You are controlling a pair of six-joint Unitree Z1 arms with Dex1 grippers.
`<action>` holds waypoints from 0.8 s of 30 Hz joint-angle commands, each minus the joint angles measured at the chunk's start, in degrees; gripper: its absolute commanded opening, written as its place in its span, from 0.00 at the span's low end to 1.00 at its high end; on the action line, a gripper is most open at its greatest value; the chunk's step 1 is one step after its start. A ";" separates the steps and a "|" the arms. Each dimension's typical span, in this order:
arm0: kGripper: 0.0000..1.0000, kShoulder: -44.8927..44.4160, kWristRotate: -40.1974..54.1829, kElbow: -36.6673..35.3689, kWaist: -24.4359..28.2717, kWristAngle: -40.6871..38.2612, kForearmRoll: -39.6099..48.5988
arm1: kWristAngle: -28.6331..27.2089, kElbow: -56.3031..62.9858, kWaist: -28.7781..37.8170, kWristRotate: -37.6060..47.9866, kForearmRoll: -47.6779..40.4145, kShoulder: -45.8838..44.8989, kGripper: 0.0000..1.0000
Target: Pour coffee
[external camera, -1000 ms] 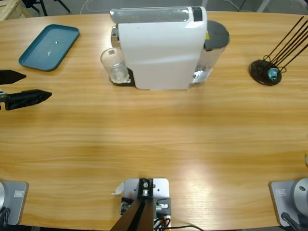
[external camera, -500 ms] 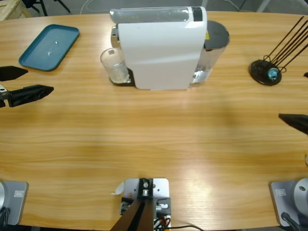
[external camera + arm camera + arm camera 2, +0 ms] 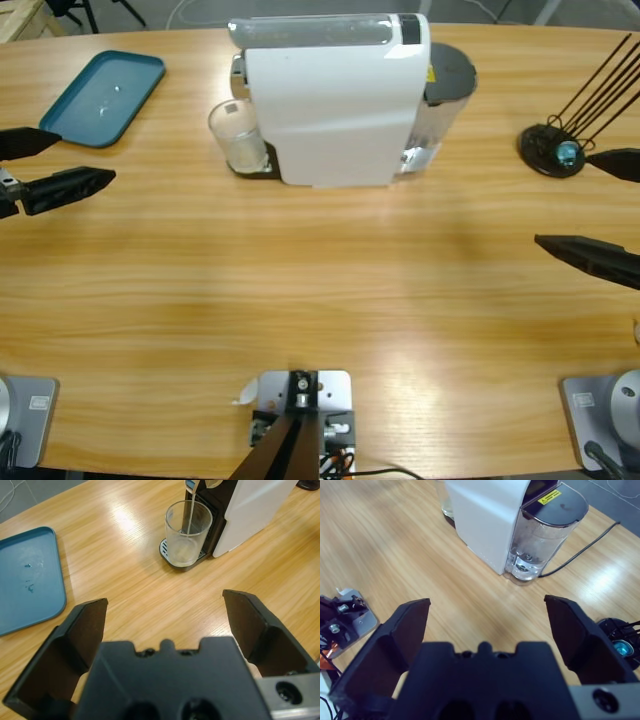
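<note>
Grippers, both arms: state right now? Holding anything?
Left gripper: open, holding nothing, pointed toward the glass under the coffee machine.
Right gripper: open, holding nothing.

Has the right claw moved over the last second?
Yes. The right claw, absent from the high view before, has come in from the right edge, leftward toward the coffee machine, jaws open.

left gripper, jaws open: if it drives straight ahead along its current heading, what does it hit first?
Probably the glass tumbler on the drip tray of the white coffee machine. In the wrist view it sits slightly right of the midline of the left gripper, bare table between. The gripper's height is unclear, so it might meet the table first.
</note>
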 commanded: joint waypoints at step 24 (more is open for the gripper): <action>0.97 -2.01 3.40 4.79 0.19 -2.95 -4.40 | 0.88 4.31 0.82 2.27 -4.74 4.74 1.00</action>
